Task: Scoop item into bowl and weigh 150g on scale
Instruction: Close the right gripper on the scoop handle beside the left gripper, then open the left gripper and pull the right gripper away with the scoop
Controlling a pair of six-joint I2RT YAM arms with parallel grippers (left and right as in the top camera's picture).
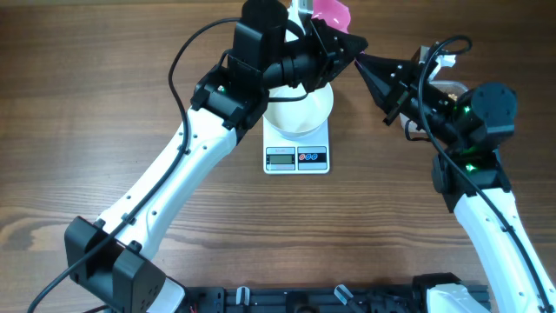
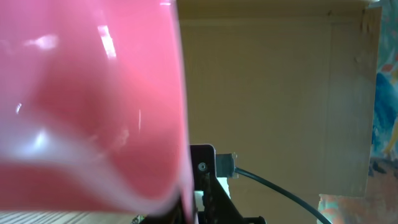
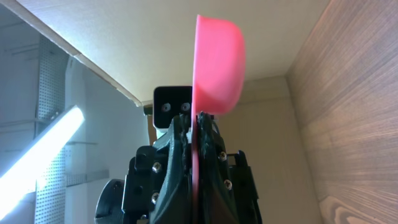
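Right wrist: my right fingers [image 3: 184, 134] clamp the pink scoop [image 3: 217, 62].
Left fingers [image 1: 343, 48]: I cannot tell.
Risk: pink scoop could slip onto bowl [image 1: 321, 109].

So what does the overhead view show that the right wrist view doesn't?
Only overhead: the scale with the bowl on it, and the left arm with its white links. Only right wrist: the scoop edge-on, its handle pinched in the shut right claw, plus a light strip at left. Both: the scoop, the right claw and the wood table; overhead catches just part of the scoop at its top edge.
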